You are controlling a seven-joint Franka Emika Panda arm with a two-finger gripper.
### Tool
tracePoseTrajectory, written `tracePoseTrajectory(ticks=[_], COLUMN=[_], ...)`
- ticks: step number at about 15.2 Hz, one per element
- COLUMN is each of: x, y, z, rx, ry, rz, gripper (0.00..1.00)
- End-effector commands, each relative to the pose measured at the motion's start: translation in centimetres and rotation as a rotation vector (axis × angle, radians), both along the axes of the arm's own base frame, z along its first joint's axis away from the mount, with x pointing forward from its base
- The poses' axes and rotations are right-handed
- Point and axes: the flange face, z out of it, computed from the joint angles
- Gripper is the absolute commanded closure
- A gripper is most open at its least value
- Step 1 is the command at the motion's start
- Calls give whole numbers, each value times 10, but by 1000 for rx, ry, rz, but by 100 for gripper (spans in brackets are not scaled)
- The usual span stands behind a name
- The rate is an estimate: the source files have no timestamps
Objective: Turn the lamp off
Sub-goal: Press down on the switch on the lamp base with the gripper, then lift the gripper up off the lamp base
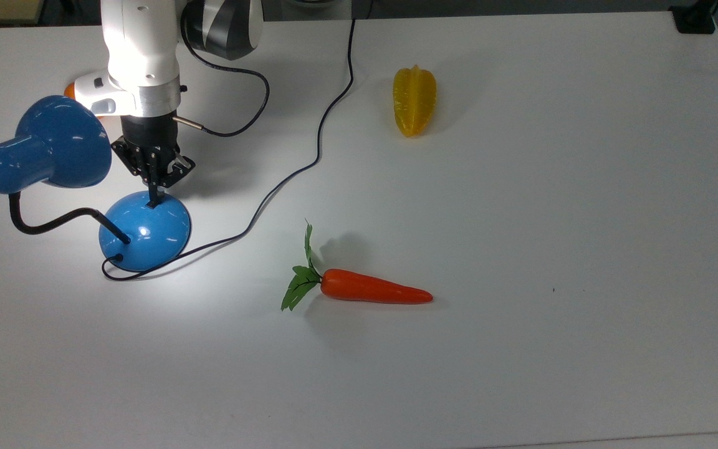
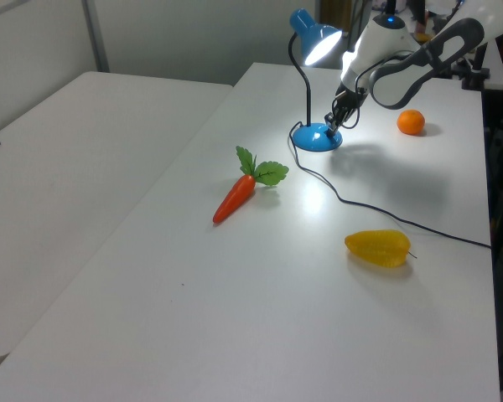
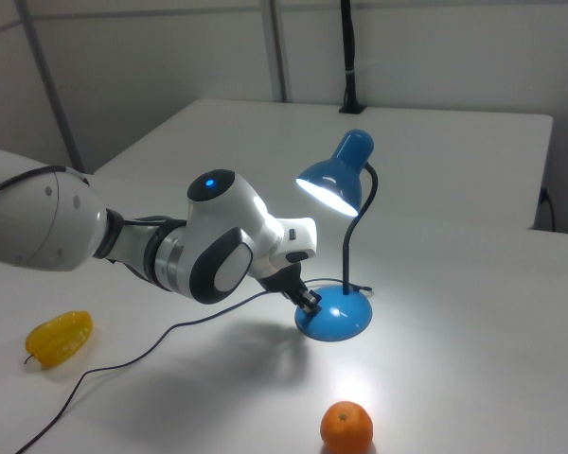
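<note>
Top view: the white counter (image 1: 521,187) carries all items. The robot arm (image 1: 141,56) reaches down at the top view's upper left. The lamp (image 1: 144,231) stands at the top view's left; its shade (image 1: 53,149) is lit, casting a bright patch on the counter. The black cord (image 1: 318,143) runs from the lamp base toward the far edge. A carrot (image 1: 374,292) lies near centre, a yellow starfruit (image 1: 414,101) well apart beyond it. An orange (image 2: 411,122) sits behind the arm. The gripper (image 1: 154,198), fingers clenched together, touches the domed base at its switch.
</note>
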Motion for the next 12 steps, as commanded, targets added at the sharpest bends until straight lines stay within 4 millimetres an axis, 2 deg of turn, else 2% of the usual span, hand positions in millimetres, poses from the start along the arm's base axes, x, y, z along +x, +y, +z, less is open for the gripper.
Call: tracePoseTrajectory(ticks=[1, 10, 12], x=[3, -8, -11], y=[1, 4, 6], z=[-2, -16, -10], rx=[-8, 3, 9], ry=[-12, 73, 116], rz=[-8, -14, -27], gripper=[100, 100, 100])
